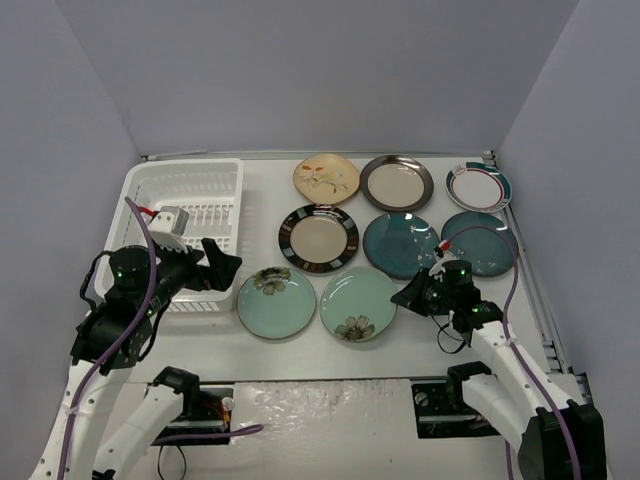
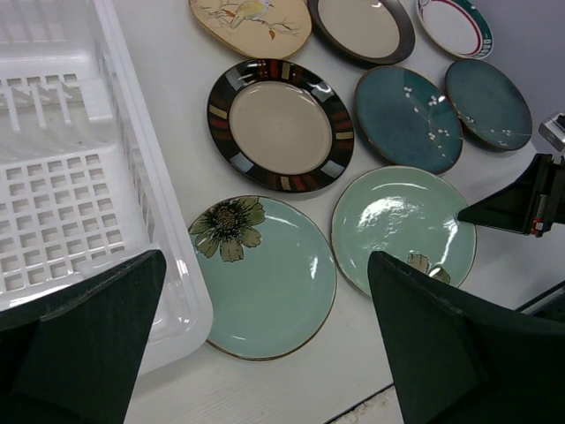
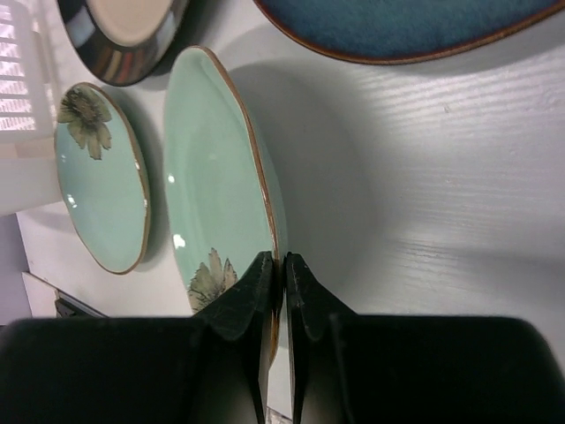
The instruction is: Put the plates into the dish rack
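Note:
Seven plates lie flat on the table to the right of the empty white dish rack (image 1: 185, 166). My right gripper (image 1: 412, 292) is shut on the right rim of a light teal flowered plate (image 1: 358, 303). The right wrist view shows its fingers (image 3: 282, 265) pinching that rim (image 3: 212, 168), with the held edge tilted up a little. My left gripper (image 1: 215, 265) hangs open and empty at the rack's front right corner, above the other teal plate (image 2: 265, 283).
Behind are a striped dark-rimmed beige plate (image 1: 318, 238), two dark blue plates (image 1: 401, 244) (image 1: 478, 241), a tan floral plate (image 1: 326, 177), a dark-rimmed beige plate (image 1: 397, 182) and a white plate with a teal-red rim (image 1: 478, 185). Grey walls enclose the table.

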### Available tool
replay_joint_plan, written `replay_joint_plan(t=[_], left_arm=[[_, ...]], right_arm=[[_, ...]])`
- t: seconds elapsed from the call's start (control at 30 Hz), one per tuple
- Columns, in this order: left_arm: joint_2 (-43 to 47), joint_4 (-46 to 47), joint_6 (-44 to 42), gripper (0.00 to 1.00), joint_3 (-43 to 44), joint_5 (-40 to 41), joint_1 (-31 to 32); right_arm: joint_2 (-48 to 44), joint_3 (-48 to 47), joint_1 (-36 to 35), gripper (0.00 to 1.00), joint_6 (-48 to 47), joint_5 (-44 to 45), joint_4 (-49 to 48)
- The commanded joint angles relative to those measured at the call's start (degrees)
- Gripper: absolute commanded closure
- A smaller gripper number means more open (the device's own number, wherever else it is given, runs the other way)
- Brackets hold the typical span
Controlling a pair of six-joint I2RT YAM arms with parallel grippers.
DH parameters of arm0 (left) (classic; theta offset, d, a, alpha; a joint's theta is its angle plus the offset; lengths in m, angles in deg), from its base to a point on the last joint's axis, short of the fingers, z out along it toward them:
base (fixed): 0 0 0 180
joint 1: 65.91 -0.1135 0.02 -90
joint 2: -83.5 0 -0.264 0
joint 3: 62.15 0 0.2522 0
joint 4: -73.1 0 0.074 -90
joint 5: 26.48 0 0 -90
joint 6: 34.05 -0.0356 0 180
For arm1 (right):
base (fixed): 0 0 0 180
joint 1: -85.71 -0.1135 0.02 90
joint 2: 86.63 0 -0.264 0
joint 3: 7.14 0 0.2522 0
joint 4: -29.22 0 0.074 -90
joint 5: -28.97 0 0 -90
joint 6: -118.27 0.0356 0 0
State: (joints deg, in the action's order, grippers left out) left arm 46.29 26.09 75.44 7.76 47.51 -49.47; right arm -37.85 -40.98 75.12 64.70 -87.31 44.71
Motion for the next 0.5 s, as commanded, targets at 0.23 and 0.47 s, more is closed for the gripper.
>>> replay_joint_plan(t=[0.23, 0.47], left_arm=[[-3.57, 16.18, 15.12, 0.03, -5.95, -9.57, 0.16], [-7.46, 20.48, 18.91, 0.03, -8.84, -11.24, 0.71]], right_arm=[[-4.57, -8.52, 1.13, 1.0, 3.18, -1.78, -2.93], [-5.43, -8.62, 2.11, 1.0, 4.44, -2.51, -4.28]])
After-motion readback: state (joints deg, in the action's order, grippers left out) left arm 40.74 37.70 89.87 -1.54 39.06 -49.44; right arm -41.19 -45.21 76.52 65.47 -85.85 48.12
